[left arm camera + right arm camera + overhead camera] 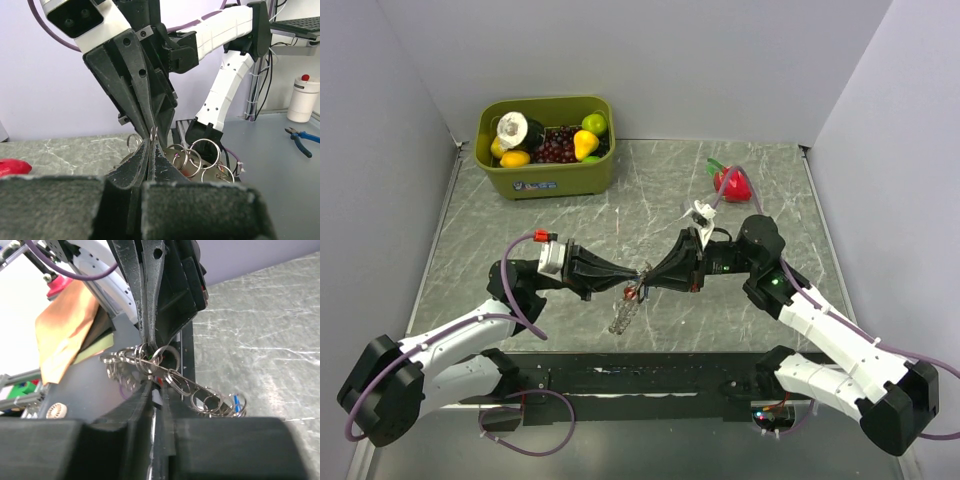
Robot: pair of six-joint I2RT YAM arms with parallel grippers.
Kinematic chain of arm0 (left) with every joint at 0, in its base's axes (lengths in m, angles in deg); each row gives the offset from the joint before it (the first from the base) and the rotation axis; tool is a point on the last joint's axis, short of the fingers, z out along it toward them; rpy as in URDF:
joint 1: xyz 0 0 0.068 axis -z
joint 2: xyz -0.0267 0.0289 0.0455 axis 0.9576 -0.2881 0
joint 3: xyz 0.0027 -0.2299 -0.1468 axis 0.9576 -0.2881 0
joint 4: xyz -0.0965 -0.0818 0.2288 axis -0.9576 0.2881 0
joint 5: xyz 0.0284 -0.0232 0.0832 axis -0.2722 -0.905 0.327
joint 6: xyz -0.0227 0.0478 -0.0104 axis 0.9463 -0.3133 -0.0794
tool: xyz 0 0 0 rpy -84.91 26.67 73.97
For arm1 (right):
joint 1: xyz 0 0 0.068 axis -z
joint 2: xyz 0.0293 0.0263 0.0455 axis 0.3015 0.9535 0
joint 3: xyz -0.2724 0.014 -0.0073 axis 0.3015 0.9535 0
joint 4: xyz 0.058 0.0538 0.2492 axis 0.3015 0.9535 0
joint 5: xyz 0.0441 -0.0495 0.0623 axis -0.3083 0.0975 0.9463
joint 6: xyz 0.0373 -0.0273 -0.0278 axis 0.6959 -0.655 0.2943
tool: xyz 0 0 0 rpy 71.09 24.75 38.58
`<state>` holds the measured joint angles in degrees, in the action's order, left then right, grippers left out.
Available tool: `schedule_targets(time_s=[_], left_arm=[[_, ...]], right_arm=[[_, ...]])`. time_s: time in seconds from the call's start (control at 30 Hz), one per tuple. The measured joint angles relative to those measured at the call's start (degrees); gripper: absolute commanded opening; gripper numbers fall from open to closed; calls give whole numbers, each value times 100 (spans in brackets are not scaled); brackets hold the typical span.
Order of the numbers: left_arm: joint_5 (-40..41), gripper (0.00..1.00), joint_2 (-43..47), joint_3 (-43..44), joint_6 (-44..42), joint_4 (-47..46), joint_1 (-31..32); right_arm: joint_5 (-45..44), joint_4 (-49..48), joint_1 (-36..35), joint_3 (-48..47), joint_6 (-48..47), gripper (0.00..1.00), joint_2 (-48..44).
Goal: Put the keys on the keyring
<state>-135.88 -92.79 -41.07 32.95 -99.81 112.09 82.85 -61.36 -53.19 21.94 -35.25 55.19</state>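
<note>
My two grippers meet tip to tip above the middle of the table. The left gripper [636, 272] [151, 139] is shut on a steel ring of the keyring [202, 152], a bunch of linked rings that hangs in mid-air. The right gripper [651, 275] [156, 387] faces it, jaws nearly together, with the thin wire of a ring between them. A red key head [631, 295] shows below the tips. A blue key [235, 402] hangs among the lower rings.
A green bin [545, 175] of toy fruit stands at the back left. A red toy fruit [732, 184] lies at the back right. A black strip [640, 375] runs along the near table edge between the arm bases.
</note>
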Motion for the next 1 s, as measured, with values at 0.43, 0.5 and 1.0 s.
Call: schedule_targets(time_s=[0.43,0.5,1.0], left_arm=[[-11,1,-20,0,13,2,0],[-37,1,-20,0,52,0,-2],[-199,1,-98,0,262,-87,-24]], right_arm=[[74,-4,0,0,39,0,149],[116,-39,-2,0,28,0,219],[243,-127,-39,-13,24,0,494]])
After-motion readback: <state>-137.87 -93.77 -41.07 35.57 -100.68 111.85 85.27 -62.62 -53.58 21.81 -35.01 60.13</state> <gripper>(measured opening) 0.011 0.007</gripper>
